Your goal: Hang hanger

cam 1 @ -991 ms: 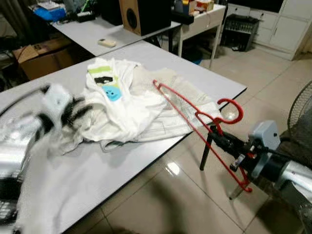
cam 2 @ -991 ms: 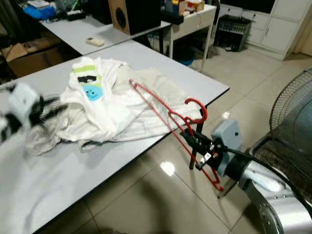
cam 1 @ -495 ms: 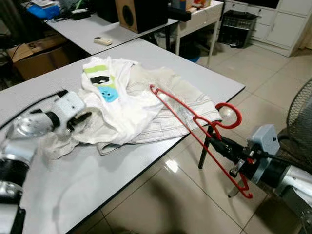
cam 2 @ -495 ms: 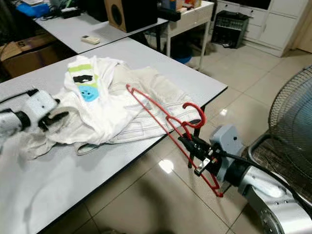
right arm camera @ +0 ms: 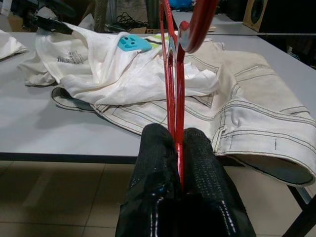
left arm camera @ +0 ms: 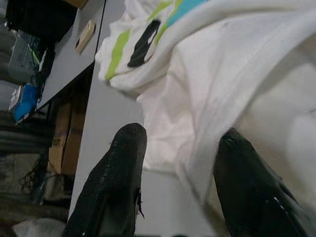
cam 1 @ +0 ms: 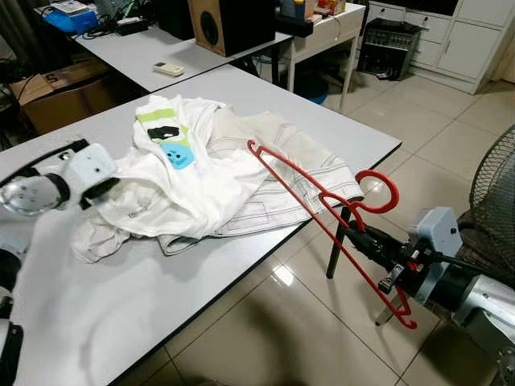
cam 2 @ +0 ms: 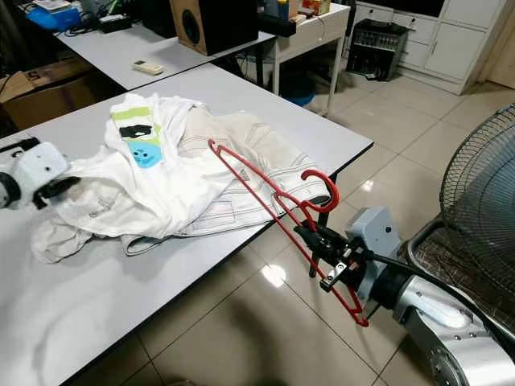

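A red hanger point(cam 1: 393, 185) hangs in the air off the table's right edge, one end reaching over the clothes. My right gripper point(cam 1: 360, 236) is shut on its neck, seen close up as red wire point(right arm camera: 171, 84) pinched between the black fingers. A white T-shirt point(cam 1: 201, 173) with a green and blue print lies crumpled over pale trousers point(cam 1: 282, 157) on the grey table point(cam 1: 121, 305). My left gripper point(cam 1: 100, 189) stands open at the shirt's left edge, white fabric showing between its fingers point(left arm camera: 123, 168).
A standing fan point(cam 1: 495, 193) is close behind my right arm. A second table with a speaker point(cam 1: 233, 20) and a remote point(cam 1: 169, 69) stands beyond, a cardboard box point(cam 1: 56, 92) to its left. Tiled floor lies to the right.
My left arm swung in fast from the left, reached the shirt's edge, then drew back a little leftward. The right gripper and hanger have barely moved.
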